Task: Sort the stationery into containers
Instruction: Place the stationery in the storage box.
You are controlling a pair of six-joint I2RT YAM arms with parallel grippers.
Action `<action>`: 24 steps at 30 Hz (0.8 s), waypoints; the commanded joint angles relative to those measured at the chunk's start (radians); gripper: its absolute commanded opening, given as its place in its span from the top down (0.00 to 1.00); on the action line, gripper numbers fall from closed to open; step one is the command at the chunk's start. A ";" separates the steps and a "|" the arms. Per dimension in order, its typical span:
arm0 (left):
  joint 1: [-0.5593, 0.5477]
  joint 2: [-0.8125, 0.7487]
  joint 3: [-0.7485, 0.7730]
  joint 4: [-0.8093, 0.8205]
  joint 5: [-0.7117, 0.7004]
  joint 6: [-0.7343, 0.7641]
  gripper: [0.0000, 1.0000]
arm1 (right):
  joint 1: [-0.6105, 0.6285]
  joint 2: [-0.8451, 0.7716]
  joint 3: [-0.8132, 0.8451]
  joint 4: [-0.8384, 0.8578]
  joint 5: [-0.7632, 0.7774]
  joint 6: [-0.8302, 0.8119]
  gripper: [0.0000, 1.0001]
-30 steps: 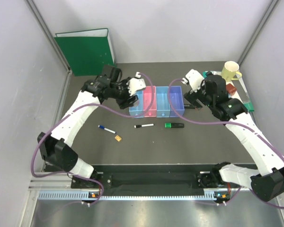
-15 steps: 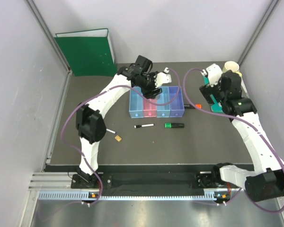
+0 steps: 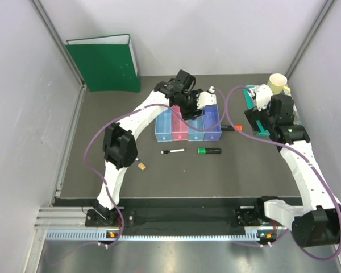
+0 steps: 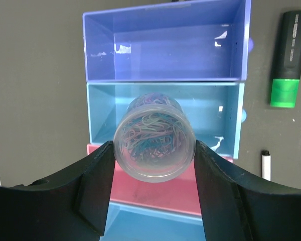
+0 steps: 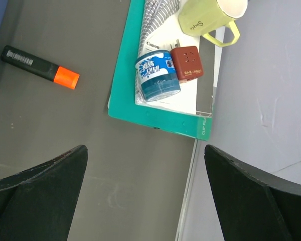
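Observation:
My left gripper [image 4: 154, 165] is shut on a small clear round jar of coloured paper clips [image 4: 154, 138]. It holds the jar above the row of bins, over the light blue bin [image 4: 210, 108] next to the purple bin [image 4: 165, 45]; the pink bin [image 4: 155, 188] lies nearer. In the top view the left gripper [image 3: 196, 105] hovers over the bins [image 3: 187, 126]. On the table lie a black-capped pen [image 3: 172, 152], a green-capped highlighter [image 3: 208, 151], a tan square [image 3: 141, 166] and an orange-capped highlighter [image 5: 40, 67]. My right gripper [image 5: 148, 201] is open and empty, near a blue jar [image 5: 158, 75].
A teal tray [image 5: 155, 118] at the right wall carries the blue jar, a red cube [image 5: 186, 64] and papers, with a cream mug [image 5: 210, 17] beside it. A green binder [image 3: 102, 62] leans at the back left. The right wall is close to the right gripper.
My left arm has swung right along the bin row, from its left end to over the right bins. My right arm has drawn back right toward the teal tray.

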 commanded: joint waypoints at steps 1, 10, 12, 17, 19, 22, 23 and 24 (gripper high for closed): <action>-0.012 0.021 0.040 0.084 -0.007 0.018 1.00 | -0.007 -0.034 -0.007 0.047 -0.016 0.029 0.00; -0.013 0.053 -0.006 0.142 -0.079 0.048 1.00 | -0.007 -0.038 0.003 0.038 -0.030 0.046 0.00; -0.012 0.055 -0.023 0.169 -0.092 0.053 1.00 | -0.007 -0.037 0.004 0.038 -0.033 0.049 0.00; -0.013 0.075 -0.031 0.205 -0.122 0.049 0.99 | -0.009 -0.037 0.001 0.038 -0.042 0.061 0.00; -0.013 0.087 -0.032 0.213 -0.132 0.047 0.97 | -0.007 -0.035 0.001 0.039 -0.047 0.064 0.00; -0.013 0.099 -0.032 0.216 -0.145 0.052 0.93 | -0.007 -0.032 0.004 0.039 -0.050 0.066 0.00; -0.013 0.105 -0.034 0.218 -0.152 0.052 0.91 | -0.007 -0.037 0.003 0.039 -0.050 0.066 0.00; -0.012 0.108 -0.034 0.218 -0.155 0.053 0.89 | -0.007 -0.037 0.003 0.038 -0.051 0.066 0.00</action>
